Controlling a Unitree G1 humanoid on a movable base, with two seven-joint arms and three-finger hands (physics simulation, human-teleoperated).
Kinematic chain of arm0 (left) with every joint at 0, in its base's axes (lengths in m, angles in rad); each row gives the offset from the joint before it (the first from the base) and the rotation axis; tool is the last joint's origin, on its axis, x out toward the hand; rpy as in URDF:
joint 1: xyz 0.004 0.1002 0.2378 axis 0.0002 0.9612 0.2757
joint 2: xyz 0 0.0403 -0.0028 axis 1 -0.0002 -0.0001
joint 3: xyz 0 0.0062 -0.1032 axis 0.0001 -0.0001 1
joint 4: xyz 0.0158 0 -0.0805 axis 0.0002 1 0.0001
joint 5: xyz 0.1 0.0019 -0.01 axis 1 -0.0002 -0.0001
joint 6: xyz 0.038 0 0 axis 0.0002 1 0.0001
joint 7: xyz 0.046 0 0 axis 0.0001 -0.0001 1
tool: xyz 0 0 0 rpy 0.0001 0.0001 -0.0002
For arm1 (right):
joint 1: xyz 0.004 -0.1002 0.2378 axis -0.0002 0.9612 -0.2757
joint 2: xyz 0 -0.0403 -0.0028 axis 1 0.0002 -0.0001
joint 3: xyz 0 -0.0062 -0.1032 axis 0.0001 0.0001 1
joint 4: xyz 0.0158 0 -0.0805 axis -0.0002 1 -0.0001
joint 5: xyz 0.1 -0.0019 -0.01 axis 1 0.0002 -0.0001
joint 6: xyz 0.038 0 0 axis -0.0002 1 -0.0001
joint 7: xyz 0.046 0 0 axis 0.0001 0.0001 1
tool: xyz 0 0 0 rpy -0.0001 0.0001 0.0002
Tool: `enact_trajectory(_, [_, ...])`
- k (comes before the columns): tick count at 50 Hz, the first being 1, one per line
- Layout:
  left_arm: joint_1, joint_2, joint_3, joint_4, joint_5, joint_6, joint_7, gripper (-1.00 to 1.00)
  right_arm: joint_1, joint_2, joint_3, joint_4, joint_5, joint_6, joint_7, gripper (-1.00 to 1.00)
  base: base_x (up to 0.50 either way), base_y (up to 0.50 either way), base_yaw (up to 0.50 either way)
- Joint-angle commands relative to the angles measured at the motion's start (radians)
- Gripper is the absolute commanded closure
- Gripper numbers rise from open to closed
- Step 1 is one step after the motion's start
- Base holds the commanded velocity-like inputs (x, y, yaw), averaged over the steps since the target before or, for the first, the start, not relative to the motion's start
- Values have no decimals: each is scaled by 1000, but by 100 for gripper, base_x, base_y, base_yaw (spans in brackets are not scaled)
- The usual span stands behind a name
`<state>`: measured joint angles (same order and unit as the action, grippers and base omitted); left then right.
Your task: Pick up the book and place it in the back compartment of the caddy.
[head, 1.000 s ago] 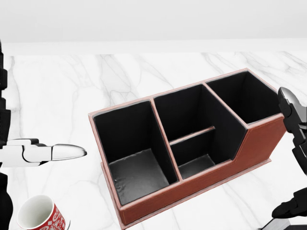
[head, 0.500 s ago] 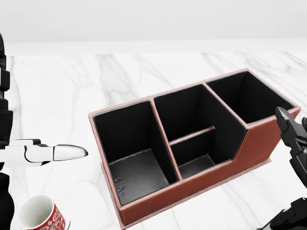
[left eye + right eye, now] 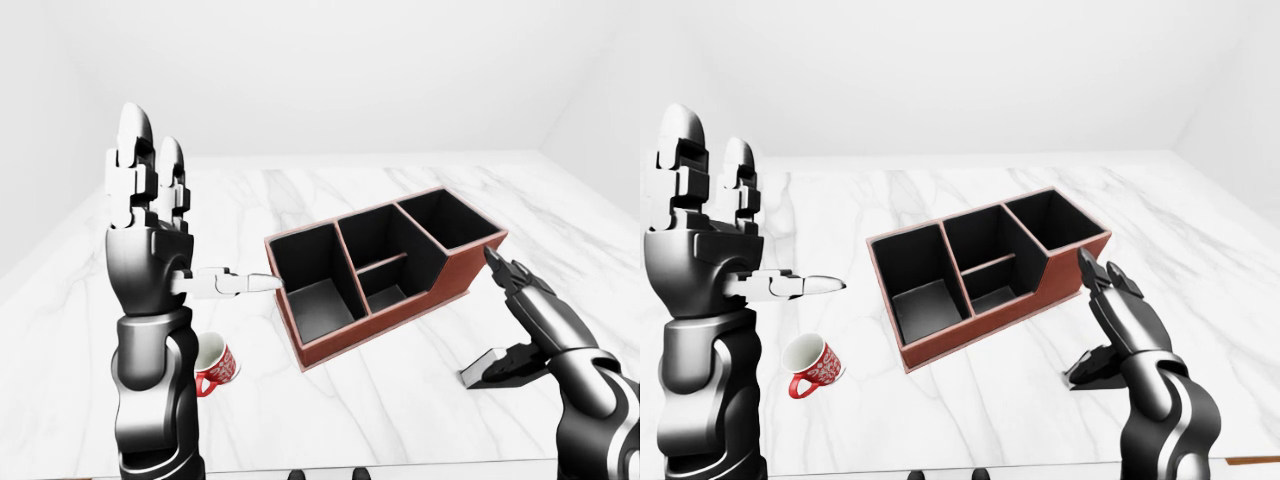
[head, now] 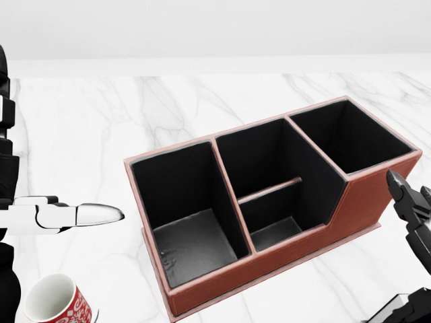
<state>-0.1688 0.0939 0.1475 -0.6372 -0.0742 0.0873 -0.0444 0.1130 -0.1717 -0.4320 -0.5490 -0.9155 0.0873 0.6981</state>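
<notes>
a: left-eye view?
b: caddy resting on marble table, red-brown outside, black inside, four compartments, all bare. left hand raised upright at view's left, two fingers pointing up, thumb stretched sideways toward caddy's left end, spread wide, gripping nothing. right hand low at view's right, fingers splayed open, thumb down on a dark flat item, taken for the book, lying on table just right of and below caddy, well outside it. actual contact between thumb and book unclear.

a: head view?
b: looking down into caddy. one large compartment at left, middle section split by a low divider, one compartment at upper right. left thumb tip near caddy's left wall, not touching. red patterned mug at bottom left, white inside. right hand only a black shape at right edge.

a: right-eye view?
b: mug upright below left hand, apart from caddy. right hand open over book, fingers pointing up toward caddy's right end.
</notes>
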Motion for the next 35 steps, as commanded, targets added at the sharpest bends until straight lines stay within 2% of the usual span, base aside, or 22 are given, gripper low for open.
enact_trajectory(1, [1,-2,-2,2,3,0,-1,-100,2,-9,-13,50,9,0,0,-100,0,0,0])
enact_trajectory(35, [4,-1,-1,-6,4,0,-2,-100,14,-33,-84,100,36,0,0,-100,0,0,0])
